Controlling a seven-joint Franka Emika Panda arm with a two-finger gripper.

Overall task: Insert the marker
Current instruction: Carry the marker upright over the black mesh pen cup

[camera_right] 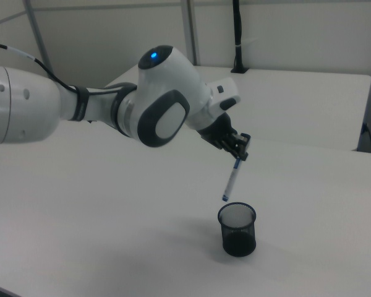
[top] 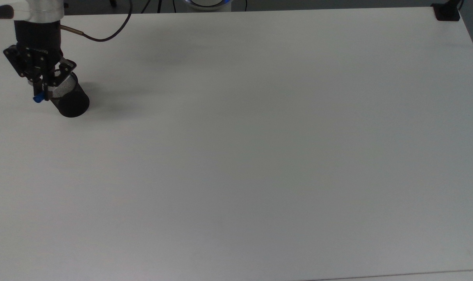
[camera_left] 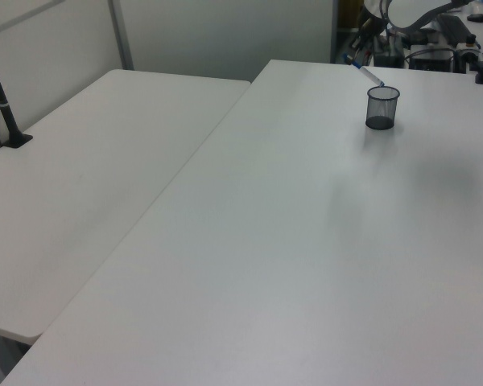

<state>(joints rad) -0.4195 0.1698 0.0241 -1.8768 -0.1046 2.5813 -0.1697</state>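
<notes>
Overhead, one hand (camera_right: 240,153) gripping one marker (camera_right: 231,180), one mesh cup (camera_right: 237,229)

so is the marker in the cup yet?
Out. In the right view the marker hangs tilted from the gripper, its lower tip above the mesh cup rim.

Even, soft overhead light falls on the matte white table (top: 260,156), with no glare. A faint, diffuse shadow spreads beside the black mesh cup (top: 69,99) toward the top view's right. The right view looks slightly dimmer and grainier.
</notes>
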